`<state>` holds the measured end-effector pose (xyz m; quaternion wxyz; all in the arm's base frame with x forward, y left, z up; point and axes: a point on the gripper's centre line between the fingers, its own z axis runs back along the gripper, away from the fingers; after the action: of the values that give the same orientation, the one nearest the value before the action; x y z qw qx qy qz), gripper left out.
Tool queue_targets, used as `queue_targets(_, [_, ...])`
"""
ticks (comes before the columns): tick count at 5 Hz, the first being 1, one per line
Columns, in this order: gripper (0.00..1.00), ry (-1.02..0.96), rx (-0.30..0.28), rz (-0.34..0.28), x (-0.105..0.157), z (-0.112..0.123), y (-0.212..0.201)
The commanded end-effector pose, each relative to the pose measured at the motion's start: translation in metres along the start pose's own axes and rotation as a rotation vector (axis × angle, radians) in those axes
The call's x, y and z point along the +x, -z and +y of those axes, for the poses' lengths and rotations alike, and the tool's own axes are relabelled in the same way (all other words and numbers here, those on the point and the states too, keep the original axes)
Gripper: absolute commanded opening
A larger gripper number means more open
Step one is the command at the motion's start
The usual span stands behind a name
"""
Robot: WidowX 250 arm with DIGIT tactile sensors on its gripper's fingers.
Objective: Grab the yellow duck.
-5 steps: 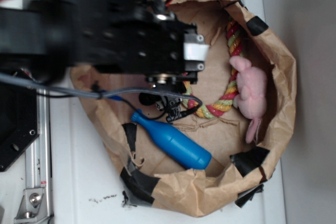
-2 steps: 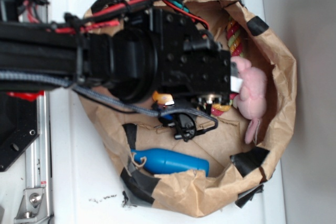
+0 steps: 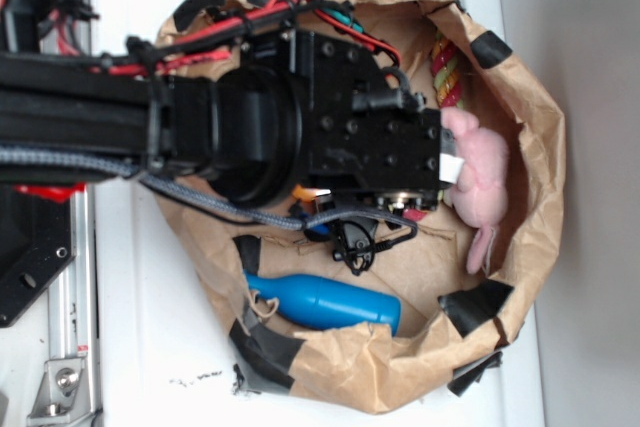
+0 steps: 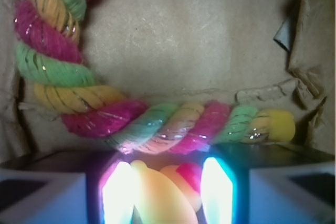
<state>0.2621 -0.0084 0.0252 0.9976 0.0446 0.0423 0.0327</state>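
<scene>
In the wrist view the yellow duck (image 4: 157, 195), smooth yellow-orange with a red beak, sits between my gripper's (image 4: 167, 171) two glowing fingers (image 4: 118, 192). It fills the gap between them and touches both, so the gripper is shut on it. The braided rope (image 4: 173, 124) lies just beyond the fingertips on the brown paper floor. In the exterior view my black arm (image 3: 330, 137) reaches into the paper bag (image 3: 530, 117) and hides the duck and the fingers.
A pink plush toy (image 3: 478, 182) lies against the right side of the bag, close to my wrist. The rope (image 3: 447, 72) runs up past it. A blue bottle (image 3: 325, 302) lies by the bag's lower wall. Black tape patches (image 3: 478, 305) mark the crumpled rim.
Over the last second the arm swung right and lower into the bag, covering the rope's bend. The blue bottle shifted down against the bag's lower wall.
</scene>
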Motion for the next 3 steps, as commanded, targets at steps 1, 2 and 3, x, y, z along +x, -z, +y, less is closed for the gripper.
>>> queue_targets(1, [0.00,-0.019,-0.013,-0.272,-0.014,0.015,-0.085])
queue_targets(2, [0.00,-0.021,-0.154,-0.346,-0.020,0.024,-0.132])
queue_targets(3, [0.00,0.007,-0.142,-0.348,-0.020,0.025,-0.149])
